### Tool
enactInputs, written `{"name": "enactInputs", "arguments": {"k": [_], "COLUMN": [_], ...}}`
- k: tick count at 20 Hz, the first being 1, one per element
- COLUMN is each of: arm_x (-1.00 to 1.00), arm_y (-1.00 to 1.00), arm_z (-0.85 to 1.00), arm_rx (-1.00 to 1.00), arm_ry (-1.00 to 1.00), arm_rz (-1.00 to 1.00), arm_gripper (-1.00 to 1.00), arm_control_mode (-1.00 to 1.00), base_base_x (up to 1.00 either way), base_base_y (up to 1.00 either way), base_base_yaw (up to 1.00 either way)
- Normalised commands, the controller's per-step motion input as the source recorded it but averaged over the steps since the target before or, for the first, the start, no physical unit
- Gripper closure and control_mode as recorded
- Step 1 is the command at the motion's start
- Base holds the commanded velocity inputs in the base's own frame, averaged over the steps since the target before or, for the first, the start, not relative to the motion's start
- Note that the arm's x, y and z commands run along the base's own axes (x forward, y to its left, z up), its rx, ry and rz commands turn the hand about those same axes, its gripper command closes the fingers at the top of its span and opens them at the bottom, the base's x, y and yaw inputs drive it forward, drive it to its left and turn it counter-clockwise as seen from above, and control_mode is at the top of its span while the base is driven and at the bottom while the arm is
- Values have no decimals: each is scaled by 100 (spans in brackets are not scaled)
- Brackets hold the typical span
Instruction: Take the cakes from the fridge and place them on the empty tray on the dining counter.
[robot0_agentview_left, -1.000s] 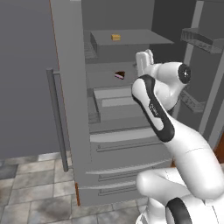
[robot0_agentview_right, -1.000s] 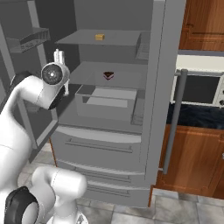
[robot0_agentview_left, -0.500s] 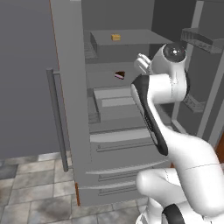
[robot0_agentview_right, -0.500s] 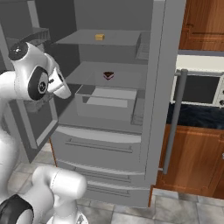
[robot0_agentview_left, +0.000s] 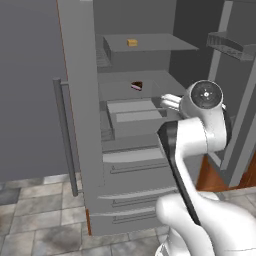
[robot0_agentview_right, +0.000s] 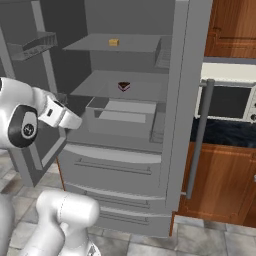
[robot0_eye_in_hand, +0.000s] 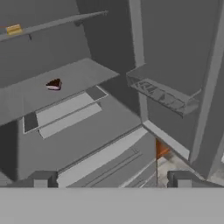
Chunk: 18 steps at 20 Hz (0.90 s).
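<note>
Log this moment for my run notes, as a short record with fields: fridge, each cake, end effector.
fridge: right door open, shelves exposed, drawers shut
dark wedge cake: on the middle shelf, above the clear bin
orange square cake: on the top shelf
end effector: open, empty, outside the fridge, facing the shelves, touching neither cake
task status: both cakes not yet picked up

Base views flank open fridge (robot0_agentview_left: 125, 150), hand view nearer, angled inside

Flat, even rendered light, dim grey shading inside the fridge (robot0_agentview_left: 150, 75), soft low-resolution blur, no glare.
</note>
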Motion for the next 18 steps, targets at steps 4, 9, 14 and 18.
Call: {"name": "enactInputs", "arguments": {"k": [4, 9, 14, 18], "arm_x": [-13, -10, -27, -59], "arm_y": [3, 23, 33, 39], "arm_z": [-13, -6, 0, 0], "arm_rx": [0, 0, 0, -3], "arm_ry": [-2, 0, 1, -4], "arm_rz": [41, 45, 44, 24], "arm_gripper": [-100, -100, -100, -100], "arm_control_mode": [-100, -100, -100, -100], "base_base_x": [0, 0, 0, 0], "base_base_y": [0, 0, 0, 0], "base_base_yaw": [0, 0, 0, 0]}}
